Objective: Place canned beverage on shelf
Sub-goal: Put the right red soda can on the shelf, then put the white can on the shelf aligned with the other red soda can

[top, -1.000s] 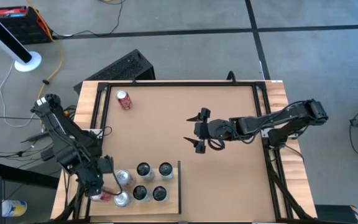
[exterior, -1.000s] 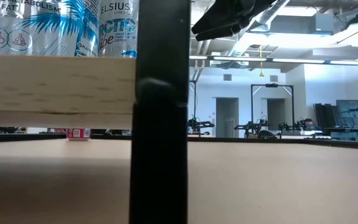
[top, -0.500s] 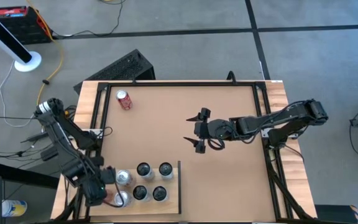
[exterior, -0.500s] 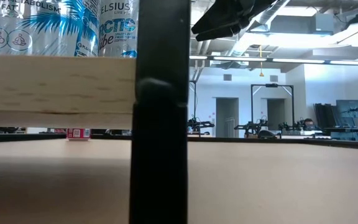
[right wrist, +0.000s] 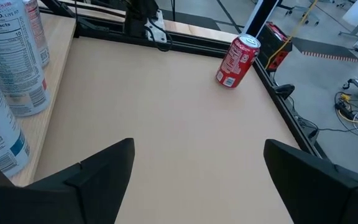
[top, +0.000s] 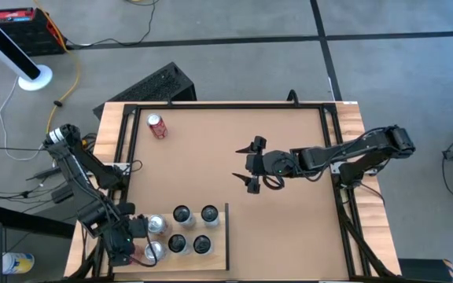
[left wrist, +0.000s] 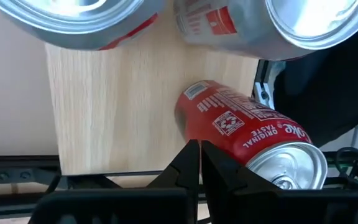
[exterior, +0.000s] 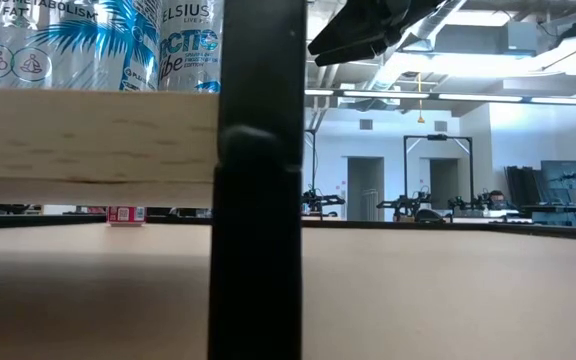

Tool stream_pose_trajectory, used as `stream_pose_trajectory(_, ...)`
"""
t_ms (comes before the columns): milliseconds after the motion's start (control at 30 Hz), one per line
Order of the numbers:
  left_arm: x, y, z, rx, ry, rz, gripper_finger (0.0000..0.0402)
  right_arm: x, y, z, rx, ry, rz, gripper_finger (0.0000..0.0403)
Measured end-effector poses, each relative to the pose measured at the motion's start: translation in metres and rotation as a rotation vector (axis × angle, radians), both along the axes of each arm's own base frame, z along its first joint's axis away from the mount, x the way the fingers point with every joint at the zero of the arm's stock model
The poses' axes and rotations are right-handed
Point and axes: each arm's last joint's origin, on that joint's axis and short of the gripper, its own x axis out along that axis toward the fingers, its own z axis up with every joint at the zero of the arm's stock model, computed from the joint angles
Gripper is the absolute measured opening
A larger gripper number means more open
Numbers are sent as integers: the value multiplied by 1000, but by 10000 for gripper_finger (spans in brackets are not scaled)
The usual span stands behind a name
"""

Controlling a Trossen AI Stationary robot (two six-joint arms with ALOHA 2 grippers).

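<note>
The shelf [top: 211, 255] is the pale wood board at the near-left corner of the brown tabletop [top: 289, 212], with a thin black rail [top: 226, 236] along its right side. On it stand 6 cans besides a red one: 2 dark-topped ones in the back row [top: 182, 214] [top: 209, 213], 2 more in front [top: 177, 244] [top: 202, 244], and 2 silver-topped ones to their left [top: 157, 225] [top: 152, 251], all upright with their long axes vertical. In the left wrist view, a red canned beverage [left wrist: 244, 134] stands upright on the shelf's pale wood [left wrist: 117, 106], long axis vertical, its silver top [left wrist: 288, 165] turned toward the camera. The left gripper [top: 126, 244] sits at the shelf's left end beside the silver-topped cans; its fingers [left wrist: 188, 162] are pressed together with nothing between them, tips just beside the red can. Another red can [top: 156, 126] stands upright at the far-left part of the tabletop, well apart from the shelf; the right wrist view shows it [right wrist: 236, 61] near the table's black edge frame. The right gripper [top: 244, 165] hovers over the middle of the table, its jaws spread wide and empty, pointing toward the table's left side. In the low view, tall pale cans [exterior: 68, 45] stand on the shelf board [exterior: 88, 145] beside a black post [exterior: 258, 200].
</note>
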Motion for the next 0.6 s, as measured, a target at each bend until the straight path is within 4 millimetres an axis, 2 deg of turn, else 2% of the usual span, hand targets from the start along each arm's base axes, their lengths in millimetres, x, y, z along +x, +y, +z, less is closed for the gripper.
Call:
stream_pose_trajectory(400, 0, 0, 0, -2, -6, -6, 0, 0, 0, 0, 1, 0, 0, 382)
stream_pose_trajectory(600, 0, 23, 5, 199, -14, -31, 0, 0, 0, 0, 1, 0, 0, 382)
